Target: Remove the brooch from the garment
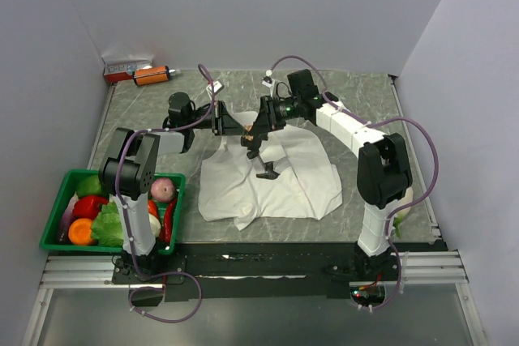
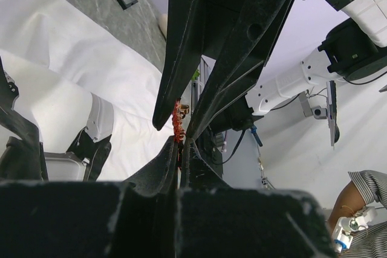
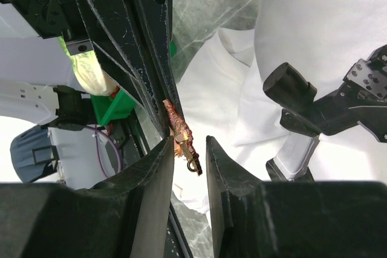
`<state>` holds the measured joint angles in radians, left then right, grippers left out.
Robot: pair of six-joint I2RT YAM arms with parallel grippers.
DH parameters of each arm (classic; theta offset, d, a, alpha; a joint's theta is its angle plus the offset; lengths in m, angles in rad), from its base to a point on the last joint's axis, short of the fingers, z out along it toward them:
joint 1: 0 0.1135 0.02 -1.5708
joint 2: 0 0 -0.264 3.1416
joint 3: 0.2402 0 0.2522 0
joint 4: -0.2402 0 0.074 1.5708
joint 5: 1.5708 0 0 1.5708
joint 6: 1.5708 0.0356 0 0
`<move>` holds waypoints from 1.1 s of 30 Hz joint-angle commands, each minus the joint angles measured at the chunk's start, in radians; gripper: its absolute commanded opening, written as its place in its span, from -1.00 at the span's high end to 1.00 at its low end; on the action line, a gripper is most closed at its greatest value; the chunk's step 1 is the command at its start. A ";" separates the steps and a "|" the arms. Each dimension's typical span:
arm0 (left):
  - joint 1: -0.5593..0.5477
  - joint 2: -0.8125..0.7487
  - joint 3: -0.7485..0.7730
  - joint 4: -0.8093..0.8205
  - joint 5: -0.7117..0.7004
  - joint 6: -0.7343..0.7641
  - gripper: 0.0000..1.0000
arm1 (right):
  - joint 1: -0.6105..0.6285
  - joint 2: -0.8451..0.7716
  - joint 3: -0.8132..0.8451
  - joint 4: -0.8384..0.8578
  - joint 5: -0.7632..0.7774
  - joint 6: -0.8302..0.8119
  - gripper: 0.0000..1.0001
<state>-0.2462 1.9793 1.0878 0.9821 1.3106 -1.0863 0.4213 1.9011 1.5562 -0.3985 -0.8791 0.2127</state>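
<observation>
The brooch is a tiny orange-red piece with a small metal clasp. It is held in the air above the garment, a white T-shirt with black printed shapes that lies crumpled on the table. My left gripper is shut on the brooch. In the right wrist view the brooch hangs between the fingertips of my right gripper, leaning on one finger with a gap to the other. In the top view the left gripper and the right gripper meet tip to tip over the shirt's far edge.
A green basket of vegetables stands at the near left. An orange bottle with a black cap and a small box lie at the far left corner. Grey walls close in the table.
</observation>
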 commanded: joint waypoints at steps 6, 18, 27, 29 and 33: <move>-0.008 -0.045 0.007 0.056 0.026 0.002 0.98 | -0.015 -0.002 0.022 -0.026 0.094 -0.024 0.33; -0.007 -0.039 0.011 0.044 0.026 0.011 0.98 | -0.030 -0.016 0.004 -0.036 0.100 -0.044 0.32; -0.004 -0.034 0.017 0.029 0.024 0.022 0.98 | -0.041 -0.017 0.010 -0.048 0.101 -0.052 0.32; -0.002 -0.034 0.017 0.024 0.022 0.025 0.98 | -0.042 -0.019 0.010 -0.049 0.103 -0.053 0.32; 0.001 -0.033 0.026 -0.032 0.016 0.064 0.98 | -0.062 -0.040 0.010 -0.056 0.102 -0.050 0.34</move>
<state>-0.2474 1.9793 1.0847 0.9535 1.2881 -1.0588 0.4049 1.9003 1.5562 -0.4278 -0.8562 0.1982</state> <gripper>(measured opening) 0.033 0.337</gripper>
